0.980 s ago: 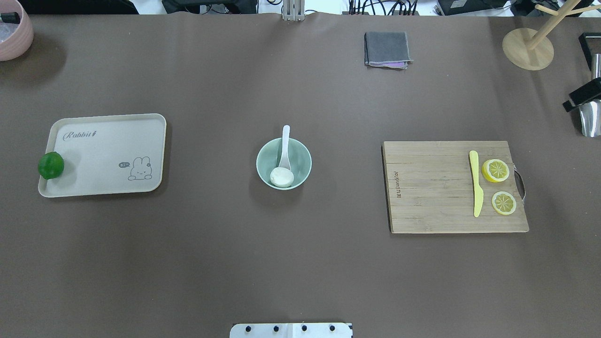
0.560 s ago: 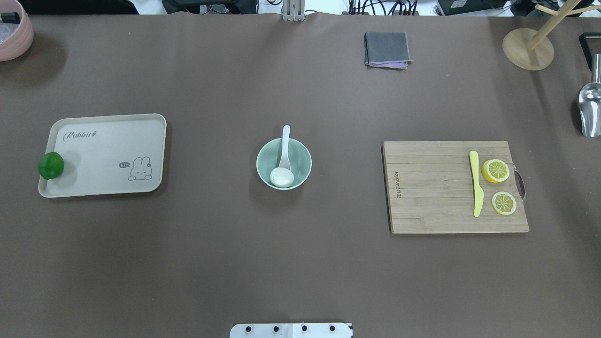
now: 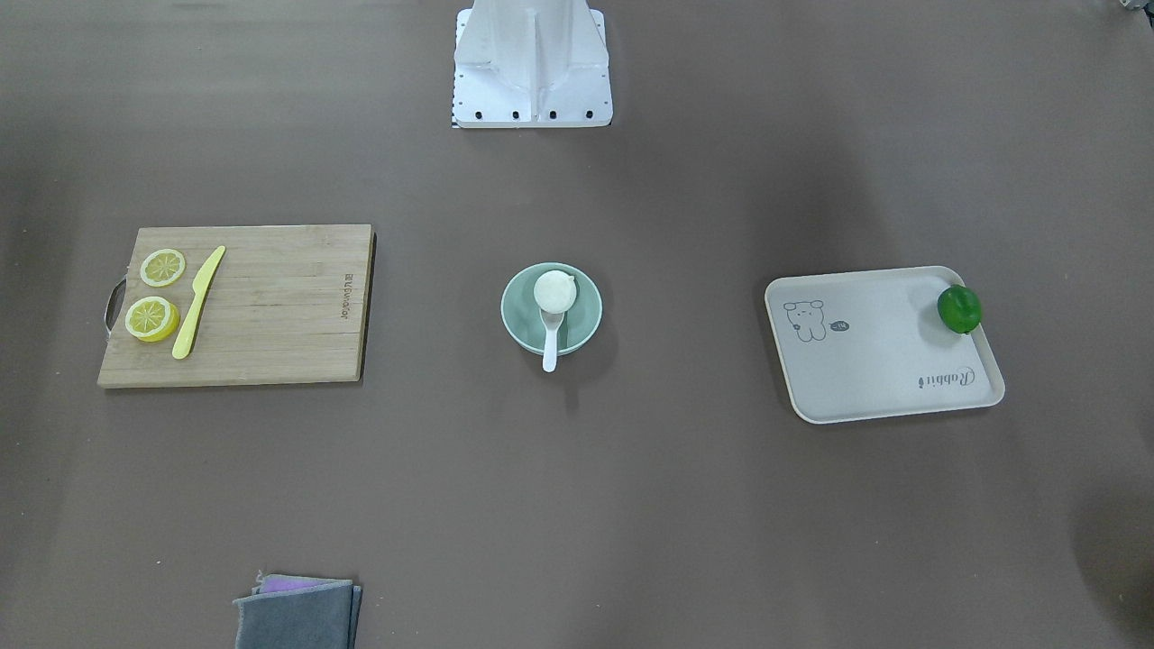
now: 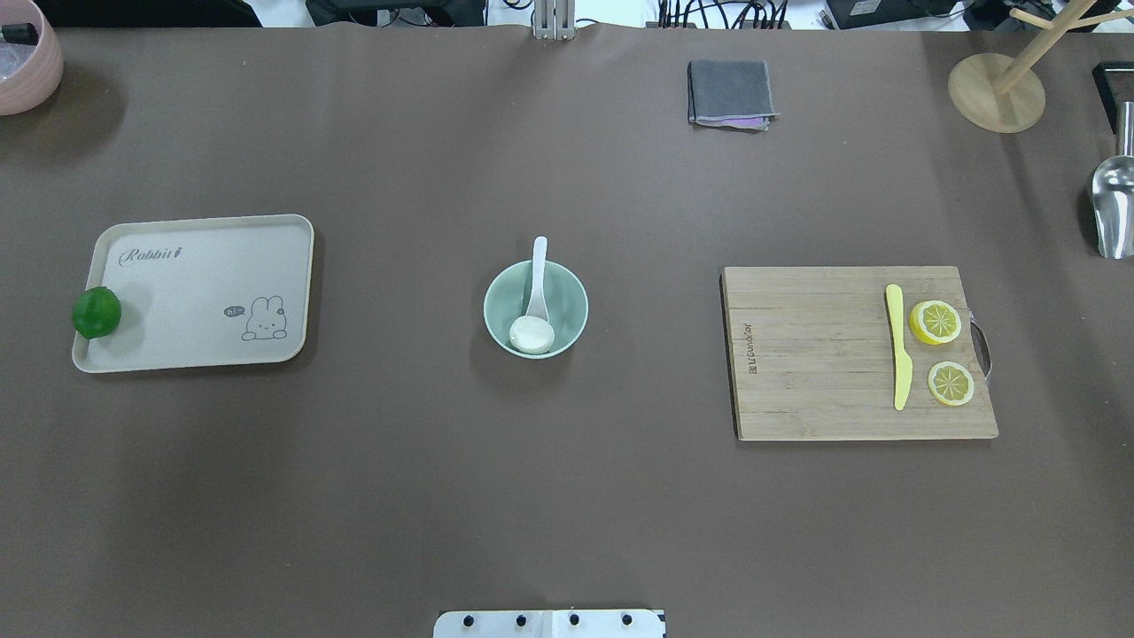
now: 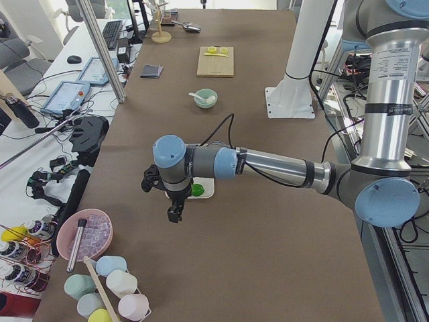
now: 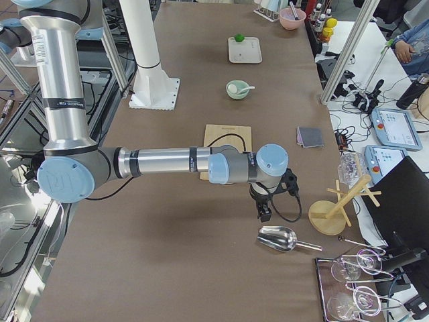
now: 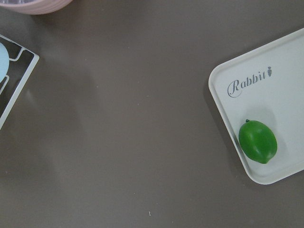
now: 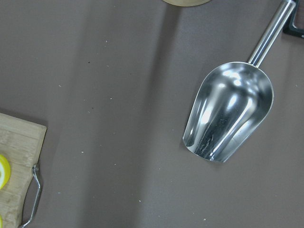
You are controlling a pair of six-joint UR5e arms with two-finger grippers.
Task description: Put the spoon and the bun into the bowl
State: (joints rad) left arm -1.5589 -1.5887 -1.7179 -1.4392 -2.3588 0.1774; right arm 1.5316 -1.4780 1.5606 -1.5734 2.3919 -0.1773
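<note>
The pale mint-green bowl [image 4: 569,306] stands at the table's middle. The white bun [image 4: 532,336] lies inside it on the near side. The white spoon [image 4: 539,266] rests in the bowl with its scoop next to the bun and its handle over the far rim. The front view shows the same bowl [image 3: 584,311], bun [image 3: 553,290] and spoon [image 3: 549,347]. My left gripper [image 5: 175,215] hangs near the tray's end of the table. My right gripper [image 6: 263,213] hangs above the metal scoop. Both show only in side views, so I cannot tell whether they are open or shut.
A cream rabbit tray [image 4: 204,292] with a green lime [image 4: 96,312] is at the left. A wooden cutting board [image 4: 815,354] holds a yellow knife [image 4: 898,347] and lemon slices [image 4: 935,322]. A grey cloth [image 4: 729,92], a wooden stand [image 4: 996,92], a metal scoop [image 4: 1113,208] and a pink bowl [image 4: 27,62] lie at the edges.
A dark part of my right gripper showed over the metal scoop at the overhead view's right edge one second ago; it has left that view. The bowl, bun and spoon have not moved.
</note>
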